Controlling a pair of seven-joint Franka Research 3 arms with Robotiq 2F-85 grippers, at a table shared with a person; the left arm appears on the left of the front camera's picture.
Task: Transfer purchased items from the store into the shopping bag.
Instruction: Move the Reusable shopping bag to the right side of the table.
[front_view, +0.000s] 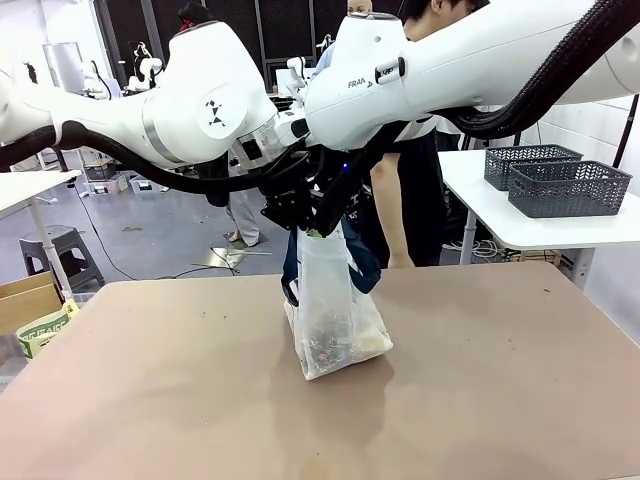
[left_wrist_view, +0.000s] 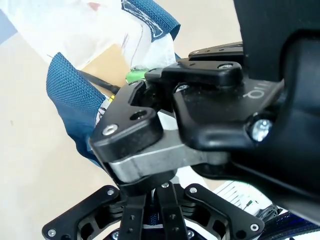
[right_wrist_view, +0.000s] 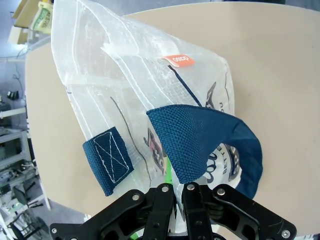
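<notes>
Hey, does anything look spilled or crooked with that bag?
Nothing spilled. The shopping bag stands on the table, its top pinched narrow by the left gripper and right gripper; purchased items bulge its base sideways.

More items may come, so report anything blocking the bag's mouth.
Both hands do: the left hand and right hand meet atop the bag, pinching its mouth narrow; items lie in its bottom.

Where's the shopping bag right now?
Front view: the shopping bag stands mid-table, its top pinched by the left claw and right claw, with the person just behind it.
</notes>
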